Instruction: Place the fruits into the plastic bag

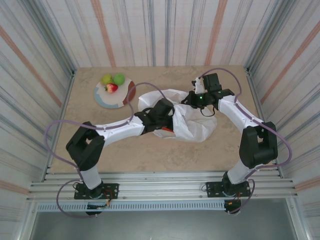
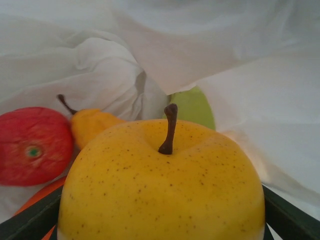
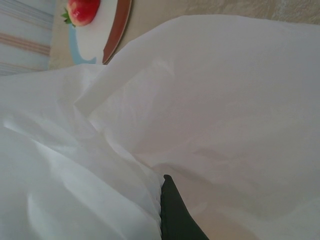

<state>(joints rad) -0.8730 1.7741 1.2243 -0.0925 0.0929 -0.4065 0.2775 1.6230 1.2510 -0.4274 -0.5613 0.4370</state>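
Plastic bag (image 1: 192, 122): we list a yellow apple (image 2: 160, 185), stem upright, grasped by the left pincer (image 2: 160, 225). Beyond its fingertips lie a red fruit (image 2: 32, 147) to the left, a yellow-orange fruit (image 2: 92, 125) with its stem pointing left, and a green fruit (image 2: 192, 107) ahead. Right pincer (image 1: 190, 101): clenched on the bag's edge. Plate (image 1: 107, 100), left of both: a strawberry (image 1: 111, 88).

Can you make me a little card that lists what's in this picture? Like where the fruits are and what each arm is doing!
bag: white, crumpled, mid-table
plate: holds two green fruits and a strawberry
inside bag: red fruit, pear, pale green fruit, orange fruit
left end effector: inside the bag, closed around a yellow apple
right end effector: shut, pinching the bag's edge
not yet bagged: the three on the plate
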